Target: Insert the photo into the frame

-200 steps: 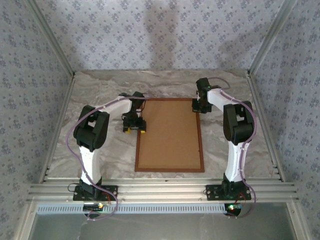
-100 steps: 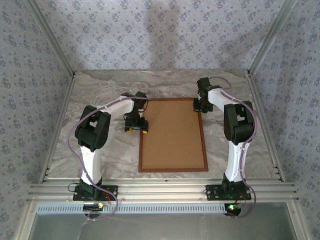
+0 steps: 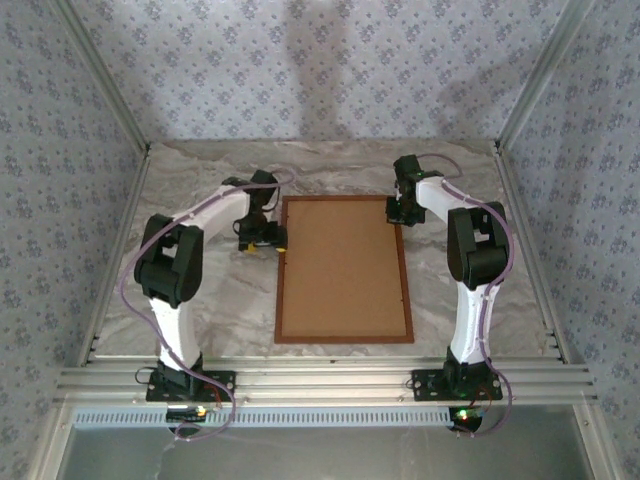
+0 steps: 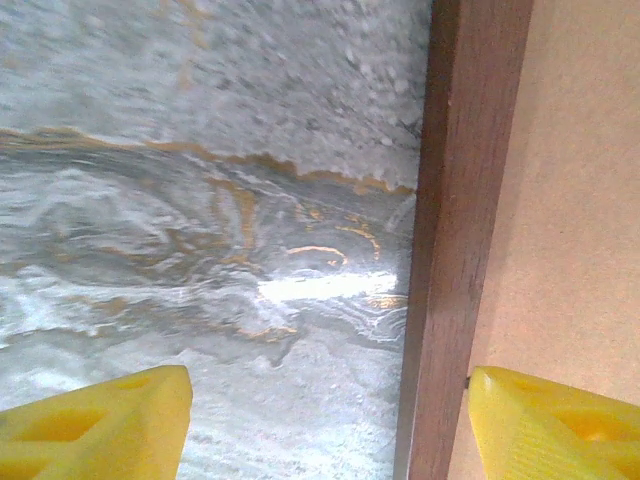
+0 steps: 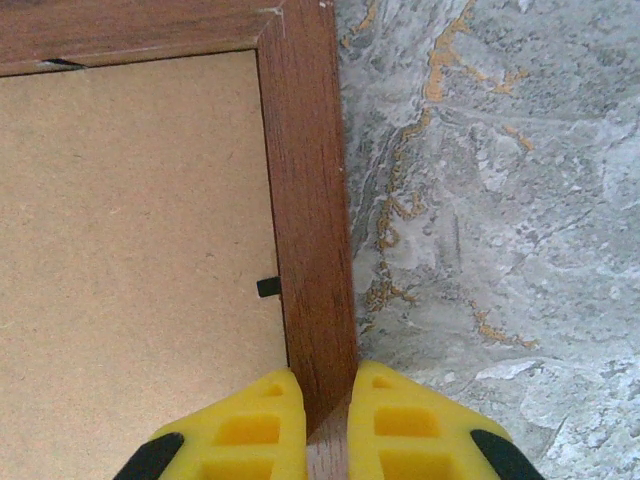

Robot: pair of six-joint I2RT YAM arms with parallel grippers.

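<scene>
In the right gripper [image 5: 327, 420], clamped: frame [image 5: 305, 200] bar, near its corner. Left gripper [image 4: 330, 425]: jaws apart, straddling the opposite bar. Hazard: a one-sided lift may twist the frame and shed the backing board [image 5: 130, 250].

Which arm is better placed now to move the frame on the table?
Right, probably. The right gripper is shut on the frame, at its right bar near the far corner. The left gripper is open, only straddling the left bar.
</scene>
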